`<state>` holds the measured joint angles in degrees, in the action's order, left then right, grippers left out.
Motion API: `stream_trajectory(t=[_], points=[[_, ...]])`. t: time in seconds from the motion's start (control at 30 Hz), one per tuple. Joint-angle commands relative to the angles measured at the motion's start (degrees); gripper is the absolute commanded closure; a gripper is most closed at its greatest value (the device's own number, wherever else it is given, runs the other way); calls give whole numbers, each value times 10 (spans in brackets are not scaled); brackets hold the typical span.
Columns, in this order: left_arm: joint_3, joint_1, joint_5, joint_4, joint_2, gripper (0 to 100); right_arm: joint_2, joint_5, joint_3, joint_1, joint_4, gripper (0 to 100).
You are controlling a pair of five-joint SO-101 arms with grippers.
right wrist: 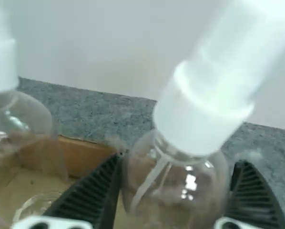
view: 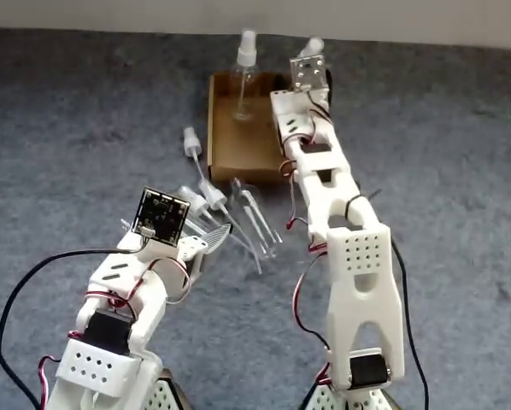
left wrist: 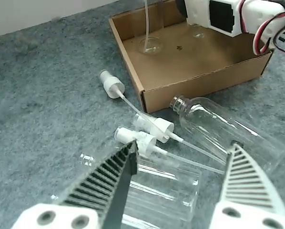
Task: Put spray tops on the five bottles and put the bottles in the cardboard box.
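A capped bottle (view: 243, 79) stands upright in the cardboard box (view: 238, 147). At the box's far right corner, my right gripper (view: 309, 73) is shut on a second capped bottle (right wrist: 180, 183), its spray top (right wrist: 207, 102) tilted; both fingers (right wrist: 92, 191) touch its sides. The standing bottle (right wrist: 18, 124) is beside it. In front of the box lie uncapped clear bottles (left wrist: 228, 129) (left wrist: 154, 188) and three loose spray tops (left wrist: 111, 86) (left wrist: 154, 125) (left wrist: 135, 137). My left gripper (left wrist: 184, 149) hovers open above them, holding nothing; it is near the pile (view: 208, 237).
Grey carpet covers the table. The right arm (view: 324, 179) stretches along the box's right side. The box's near wall (left wrist: 204, 83) stands just behind the lying bottles. Cables trail at the lower left by the left arm's base.
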<state>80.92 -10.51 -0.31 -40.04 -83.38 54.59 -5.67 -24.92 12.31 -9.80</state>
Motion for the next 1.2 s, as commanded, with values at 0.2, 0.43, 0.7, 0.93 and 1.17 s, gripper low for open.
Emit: stream_trajectory(t=[0.2, 0.43, 0.7, 0.93, 1.17], points=[[-5, 4, -5, 9, 0, 755, -114, 4, -65, 1, 26, 701], [-4, 4, -5, 9, 0, 755, -170, 4, -70, 1, 51, 701], [-4, 4, -5, 9, 0, 755, -302, 4, -70, 0, 229, 702], [-7, 8, -5, 9, 0, 755, -436, 4, -70, 3, 480, 703], [-16, 28, -4, 6, 0, 755, -561, 4, -66, 29, 753, 703]])
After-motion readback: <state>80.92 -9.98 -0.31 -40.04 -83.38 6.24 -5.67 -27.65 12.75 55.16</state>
